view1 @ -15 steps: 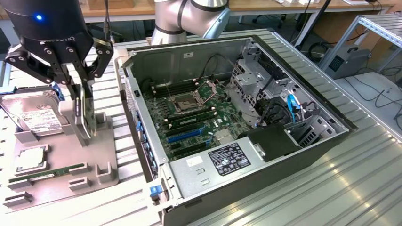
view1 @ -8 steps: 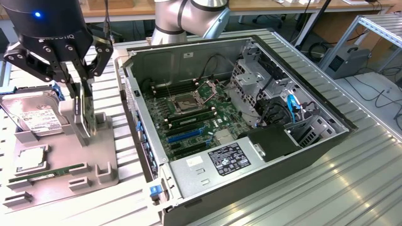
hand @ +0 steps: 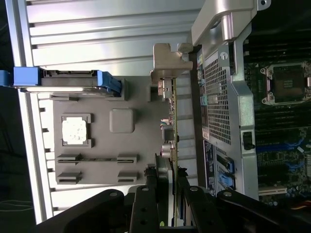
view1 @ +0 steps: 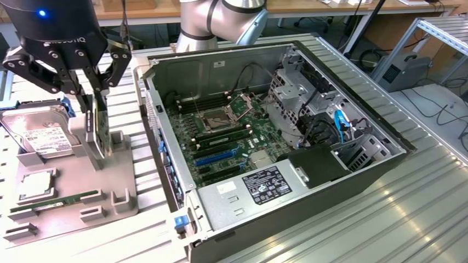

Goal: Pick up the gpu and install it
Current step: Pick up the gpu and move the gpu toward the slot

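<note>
Black hand (view1: pixel 93 101), grey tray (view1: pixel 117 159), silver hard drive (view1: pixel 40 134) with blue rails.

- The gripper (view1: pixel 93 118) body carried pale lettering, seen upside down, seemingly "ROBOTIQ".
- Labels on the power supply (view1: pixel 266 185) and hard drive (view1: pixel 40 134) were too small to read.

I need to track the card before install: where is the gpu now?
The gpu stands upright on the grey holder, exterior view's left, between the gripper's fingers, beside the hard drive.
</note>
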`<action>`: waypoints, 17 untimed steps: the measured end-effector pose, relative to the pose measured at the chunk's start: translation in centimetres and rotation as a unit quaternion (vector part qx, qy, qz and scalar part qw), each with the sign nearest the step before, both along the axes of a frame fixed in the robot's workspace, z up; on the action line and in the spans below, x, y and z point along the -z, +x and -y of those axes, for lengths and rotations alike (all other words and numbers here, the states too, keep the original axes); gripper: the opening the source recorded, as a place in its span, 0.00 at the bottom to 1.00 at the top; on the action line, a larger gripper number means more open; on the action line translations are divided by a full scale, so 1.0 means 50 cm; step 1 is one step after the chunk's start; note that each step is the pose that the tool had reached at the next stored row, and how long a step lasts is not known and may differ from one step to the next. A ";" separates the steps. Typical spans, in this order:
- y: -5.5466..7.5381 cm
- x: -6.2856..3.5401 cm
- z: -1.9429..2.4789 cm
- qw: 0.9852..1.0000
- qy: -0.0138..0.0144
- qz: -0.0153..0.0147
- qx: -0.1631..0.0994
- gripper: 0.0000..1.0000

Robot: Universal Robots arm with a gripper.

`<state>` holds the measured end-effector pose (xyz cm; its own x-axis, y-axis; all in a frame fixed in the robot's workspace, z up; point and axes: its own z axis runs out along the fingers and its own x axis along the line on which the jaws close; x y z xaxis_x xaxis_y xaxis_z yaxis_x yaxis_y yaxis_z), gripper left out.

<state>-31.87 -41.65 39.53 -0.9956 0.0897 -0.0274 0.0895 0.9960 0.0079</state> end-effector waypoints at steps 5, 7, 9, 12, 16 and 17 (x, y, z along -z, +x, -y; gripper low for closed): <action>0.000 -0.006 0.0000 1.000 0.000 0.000 0.000 0.27; 0.000 -0.008 0.0000 1.000 0.000 0.000 0.000 0.27; 0.000 -0.010 0.0000 1.000 0.000 0.000 0.000 0.27; 0.000 -0.013 0.0000 1.000 0.000 0.000 0.000 0.27; 0.000 -0.017 0.0000 1.000 0.000 0.000 0.000 0.27; 0.000 -0.018 0.0000 1.000 0.000 0.000 0.000 0.27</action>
